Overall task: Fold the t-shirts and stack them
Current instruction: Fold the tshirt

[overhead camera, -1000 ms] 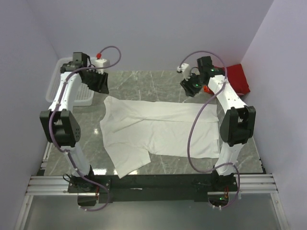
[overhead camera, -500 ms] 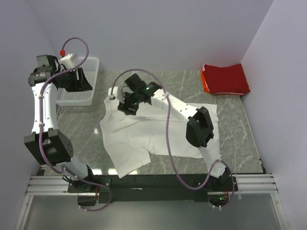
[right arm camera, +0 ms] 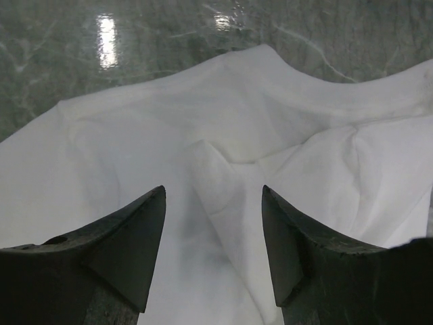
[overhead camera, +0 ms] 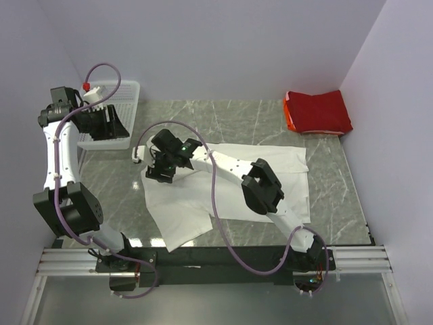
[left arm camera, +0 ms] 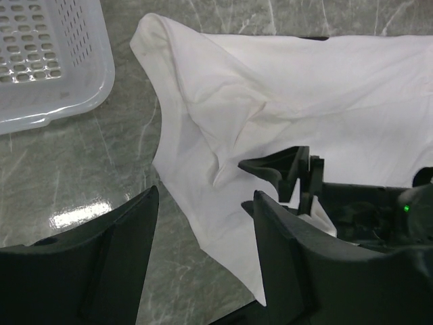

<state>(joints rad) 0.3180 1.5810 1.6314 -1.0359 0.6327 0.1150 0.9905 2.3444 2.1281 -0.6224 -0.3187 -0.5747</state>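
From above, the white shirt point(overhead camera: 230, 186) lay spread on the table point(overhead camera: 365, 203), apparently flattened for folding. The red shirt point(overhead camera: 318, 112) sat folded in the far right corner, well apart. The right gripper point(overhead camera: 161, 172) hung over the white shirt's left end, and the left gripper point(overhead camera: 107, 123) hovered by the basket point(overhead camera: 128, 95).

The left wrist view showed wide, empty jaws with the shirt's edge just ahead.

The right wrist view showed wide, empty jaws above a raised crease, probably the intended pinch spot.

Bright, evenly lit from overhead. Glare on marble table point(right arm camera: 106, 40) at eleven o'clock, right wrist view; soft shadows, sharp focus.
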